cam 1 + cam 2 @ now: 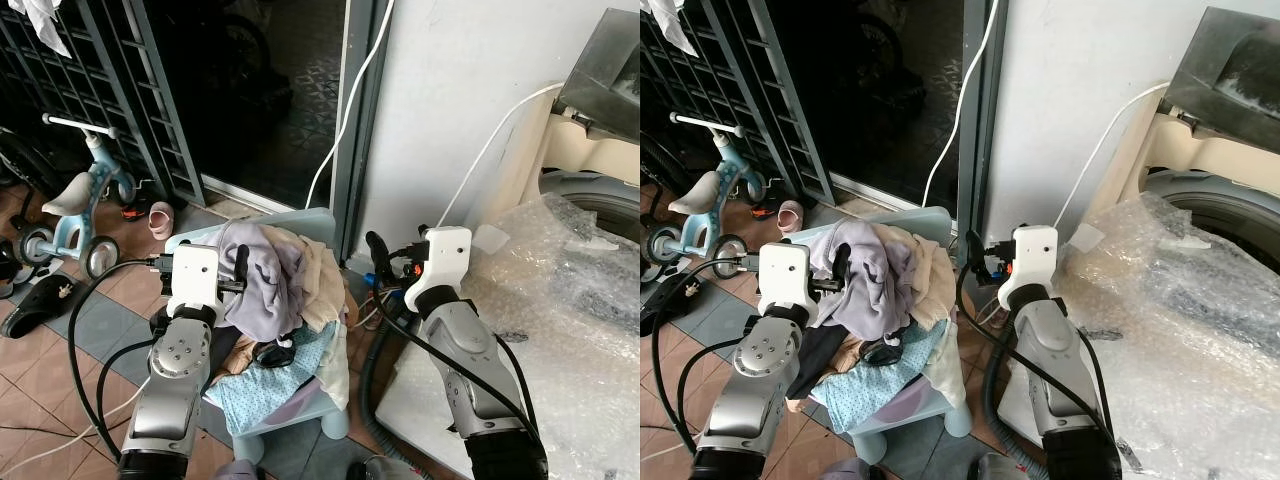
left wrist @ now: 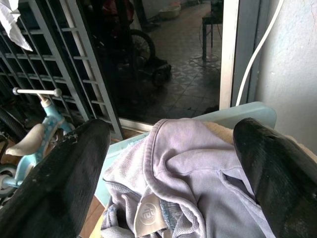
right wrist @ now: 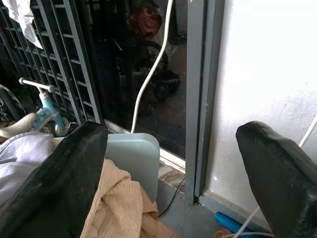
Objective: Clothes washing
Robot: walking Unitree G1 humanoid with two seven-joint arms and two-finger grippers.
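Laundry is heaped on a pale blue plastic chair [image 1: 322,222] standing on the tiled floor by the door frame, with the washing machine [image 1: 600,195] to the robot's right, its top draped in bubble wrap [image 1: 560,290]. Uppermost on the heap is a lilac garment [image 1: 262,283], collar and label turned up; beneath it lie a cream cloth [image 3: 116,203] and a light blue patterned piece [image 1: 275,385] hanging over the seat edge. The left gripper [image 2: 168,163] stands at the lilac garment with its jaws spread wide either side of the collar, holding nothing. The right gripper [image 3: 171,163] hovers beside the chair back near the wall, jaws likewise wide and empty. Assessment: the garment is soft, light and limp; it will sag and drag neighbouring items if lifted from a loose edge. The thick seam at the collar, or a bunched fold just below it, offers the firmest purchase. Risk noted: the pile is tangled, so pieces may slide to the floor.
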